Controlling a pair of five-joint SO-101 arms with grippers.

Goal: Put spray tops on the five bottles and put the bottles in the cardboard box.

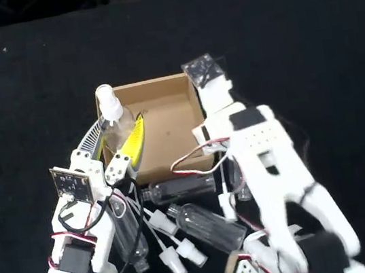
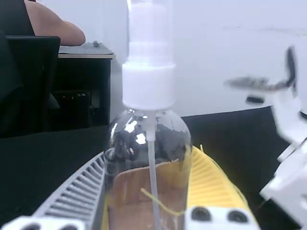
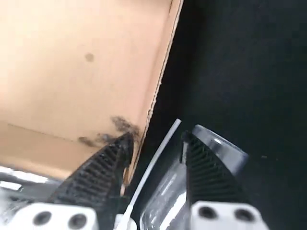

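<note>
Capped bottle is in my left gripper. The grey and yellow fingers are closed on its clear body from both sides, the white spray top is seated on the neck, and the bottle is upright. In the high view it sits centre-left of frame, over the upper-left inside corner of the cardboard box. I can't tell if its base touches the box floor. My right gripper is at the box wall, with one fingertip at the wall's edge and the other out over the black table. Its jaws are partly apart and clamp nothing I can see. A white dip tube runs through the gap, and the closed base of an uncapped bottle shows just behind one finger. Below the box in the high view, a flat-lying bottle lies just beside the front wall. An angled bottle is lower and right of it. A third bare bottle is at lower left, partly under my left arm's wires. Loose spray tops, three with tubes, are clustered between those at lower centre.
</note>
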